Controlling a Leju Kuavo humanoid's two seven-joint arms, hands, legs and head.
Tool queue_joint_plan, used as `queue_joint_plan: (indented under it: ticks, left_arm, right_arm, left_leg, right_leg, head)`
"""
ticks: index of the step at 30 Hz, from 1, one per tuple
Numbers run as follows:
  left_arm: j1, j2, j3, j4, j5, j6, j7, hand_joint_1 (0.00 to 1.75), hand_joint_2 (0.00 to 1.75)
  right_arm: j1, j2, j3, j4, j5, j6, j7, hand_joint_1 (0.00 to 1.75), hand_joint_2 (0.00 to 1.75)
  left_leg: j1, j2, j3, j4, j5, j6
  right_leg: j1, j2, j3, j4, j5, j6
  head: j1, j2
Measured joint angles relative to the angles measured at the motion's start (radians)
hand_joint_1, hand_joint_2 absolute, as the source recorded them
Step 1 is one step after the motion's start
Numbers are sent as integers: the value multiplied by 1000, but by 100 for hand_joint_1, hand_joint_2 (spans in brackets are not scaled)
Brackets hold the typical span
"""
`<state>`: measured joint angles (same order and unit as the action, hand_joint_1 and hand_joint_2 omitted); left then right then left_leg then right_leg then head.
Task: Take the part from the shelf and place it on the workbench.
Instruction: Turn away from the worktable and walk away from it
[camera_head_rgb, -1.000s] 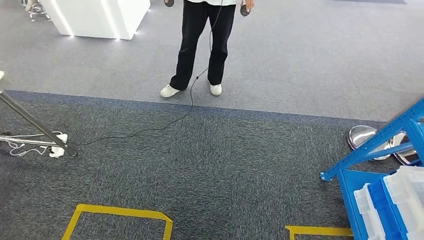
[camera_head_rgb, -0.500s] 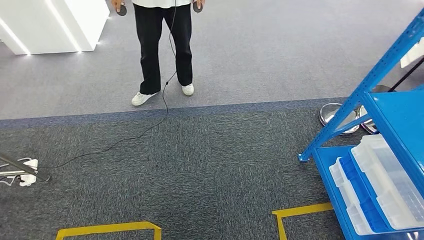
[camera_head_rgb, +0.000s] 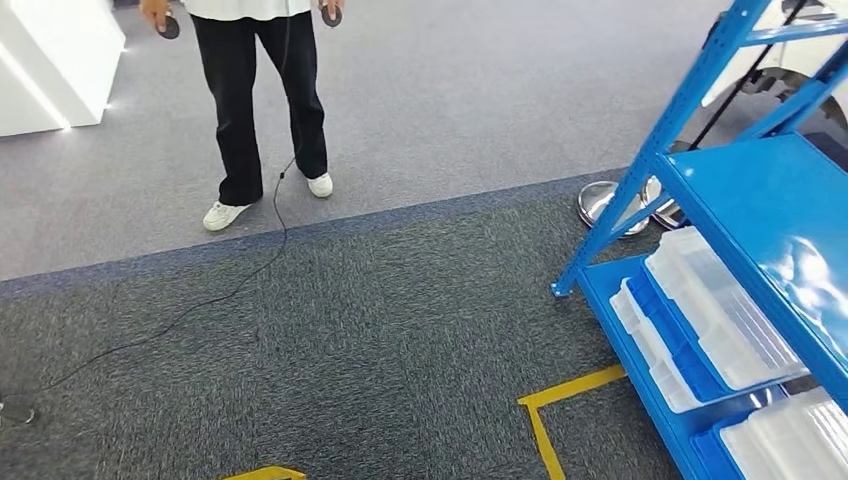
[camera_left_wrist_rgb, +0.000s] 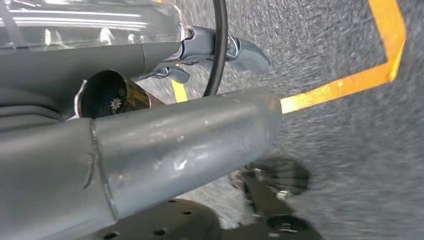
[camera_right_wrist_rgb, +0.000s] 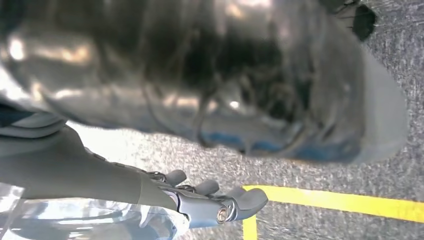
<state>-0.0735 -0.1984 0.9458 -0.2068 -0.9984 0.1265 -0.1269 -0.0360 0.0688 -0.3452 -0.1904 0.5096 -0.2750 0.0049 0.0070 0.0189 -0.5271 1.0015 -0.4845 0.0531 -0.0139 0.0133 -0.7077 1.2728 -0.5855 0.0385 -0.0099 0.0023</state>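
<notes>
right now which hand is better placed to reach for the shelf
Probably the right. In the head view the blue shelf with its clear plastic boxes stands to the robot's right. Both the right hand and left hand hang over the carpet holding nothing, so side decides.

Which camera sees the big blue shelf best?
The head view does: the blue shelf stands at the right there, with its posts, a bare upper board and clear plastic bins on the lower levels. The left wrist view and the right wrist view look down at grey carpet and yellow floor tape instead.
</notes>
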Motion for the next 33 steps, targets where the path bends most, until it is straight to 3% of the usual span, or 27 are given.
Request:
queue_joint_plan:
  ticks: [1,2,4,6,7,9,10,12,14,15,16,17,18,19,21,23,25,27,29,31,32,33]
  left_arm:
    - [2,0,0,0,-5,0,5,0,0]
    - [3,-1,0,0,-8,0,8,0,0]
    - [2,-4,0,0,-10,1,11,0,0]
    - [1,-6,0,0,-11,2,12,0,0]
    - [0,-6,0,0,-10,3,11,0,0]
    - [-2,-7,0,0,-3,8,4,0,0]
    - [-4,-7,0,0,3,11,-1,0,0]
    - [-4,-7,2,0,18,15,-14,0,0]
    - [-3,-7,6,0,20,14,-11,0,0]
    - [-1,-7,7,0,14,13,2,0,0]
    - [1,-7,8,0,9,11,15,0,0]
    - [2,-8,8,0,6,10,23,0,0]
    - [3,-9,8,1,6,9,21,0,0]
    - [3,-11,9,1,10,8,8,0,0]
    - [2,-13,11,1,18,5,-26,0,0]
    - [0,-14,15,1,23,4,-43,0,0]
    - [-3,-15,18,1,22,6,-40,0,0]
    - [-4,-16,19,1,18,8,-31,0,0]
    - [-2,-16,19,1,15,10,-24,0,0]
    - [0,-16,19,1,13,12,-17,0,87]
    - [0,-16,19,1,12,13,-12,0,131]
    - [0,-16,19,1,10,13,-6,0,175]
  right_arm:
    - [0,0,-3,0,-4,0,-1,0,0]
    - [1,0,-7,0,-8,-1,-2,0,0]
    - [2,0,-14,0,-11,-1,-4,0,0]
    - [0,1,-19,0,-10,-1,-3,0,0]
    - [-1,1,-20,0,-7,-1,1,0,0]
    - [-1,2,-20,1,5,3,15,0,0]
    - [1,3,-20,1,12,6,25,0,0]
    - [2,5,-20,1,27,11,41,0,0]
    - [2,6,-20,1,34,12,39,0,0]
    - [2,6,-20,1,37,12,33,0,0]
    - [2,6,-20,1,40,12,28,0,0]
    - [3,6,-20,1,43,11,27,0,0]
    - [3,6,-20,2,45,11,30,0,0]
    - [3,7,-20,2,47,12,36,0,0]
    - [2,7,-20,2,50,18,53,0,0]
    - [2,9,-21,2,41,24,63,0,0]
    - [4,10,-31,2,20,26,65,0,0]
    - [6,12,-47,2,11,25,65,0,0]
    - [4,12,-54,2,16,25,65,0,0]
    - [2,12,-54,2,20,26,64,0,0]
    - [3,12,-54,2,21,26,64,0,0]
    - [4,11,-54,2,23,26,63,0,0]
  left_leg:
    - [-2,15,0,1,-1,1]
    - [-3,29,0,1,-3,1]
    - [-4,49,4,3,-7,-3]
    - [-9,66,7,8,-14,-12]
    - [-11,74,10,9,-17,-17]
    - [-13,90,15,8,-20,-26]
    - [-11,89,17,11,-24,-31]
    - [-7,51,0,60,-63,-41]
    - [-3,3,-54,179,-130,-47]
    - [-2,-6,-83,241,-155,-49]
    - [-1,-9,-102,279,-161,-50]
    - [-1,-10,-106,282,-147,-49]
    - [-1,-13,-91,247,-116,-47]
    - [-1,-24,-64,183,-75,-44]
    - [1,-71,-15,65,-25,-37]
    - [-1,-97,-3,25,-18,-34]
    - [-1,-76,1,17,-11,-26]
    - [2,-50,6,3,-1,-12]
    - [2,-24,5,-3,4,-3]
    - [0,5,2,-3,4,-2]
    - [0,19,1,-2,3,-3]
    - [0,31,2,-1,2,-4]
  right_leg:
    - [0,-6,-13,31,-6,1]
    - [0,-10,-5,23,7,1]
    - [1,-33,64,-99,68,-3]
    - [7,-67,129,-218,108,-13]
    - [11,-76,142,-245,112,-19]
    - [12,-60,140,-249,113,-29]
    - [10,-51,141,-252,115,-34]
    - [4,-32,142,-259,121,-46]
    - [3,-13,139,-259,125,-53]
    - [3,-1,136,-257,126,-55]
    - [4,12,134,-255,126,-55]
    - [4,27,132,-252,126,-55]
    - [4,41,131,-249,126,-55]
    - [4,54,130,-246,126,-54]
    - [4,76,125,-242,128,-47]
    - [2,95,117,-241,133,-34]
    - [-2,109,112,-241,137,-22]
    - [1,77,95,-208,113,-14]
    - [2,22,45,-101,49,-10]
    - [-1,-2,-6,10,3,-5]
    - [-3,-7,-9,23,6,-2]
    - [-5,-12,8,-4,28,-1]
  head:
    - [0,0]
    - [0,0]
    - [0,0]
    - [0,0]
    - [0,0]
    - [-1,0]
    - [0,0]
    - [-1,0]
    - [-1,0]
    - [-1,0]
    - [-1,0]
    - [-1,0]
    - [-1,0]
    - [-1,0]
    - [-1,0]
    - [-1,0]
    - [-1,0]
    - [1,0]
    - [3,0]
    - [3,0]
    - [3,0]
    - [3,0]
